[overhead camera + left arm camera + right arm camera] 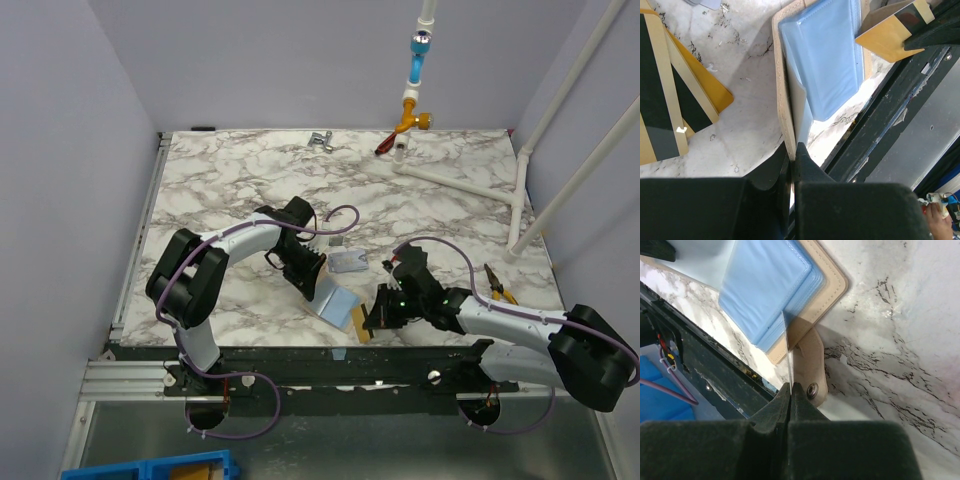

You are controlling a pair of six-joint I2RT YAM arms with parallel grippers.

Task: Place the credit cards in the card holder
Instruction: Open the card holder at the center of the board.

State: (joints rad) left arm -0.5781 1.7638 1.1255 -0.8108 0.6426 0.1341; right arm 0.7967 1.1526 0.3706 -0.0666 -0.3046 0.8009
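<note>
Left gripper (pixel 792 152) pinches the card holder (pixel 822 57); right gripper (pixel 790 389) pinches a gold card (pixel 887 37).

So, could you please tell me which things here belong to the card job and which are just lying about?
Part of the job:
card holder, pinched at its edge by the left gripper
gold card, held in the right gripper
loose gold cards
grey card

Just lying about:
pliers
white pipe frame
small metal fitting

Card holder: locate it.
In the top view, the card holder lies open at the table's near edge, between the left gripper, pinching it, and the right gripper's card.
</note>
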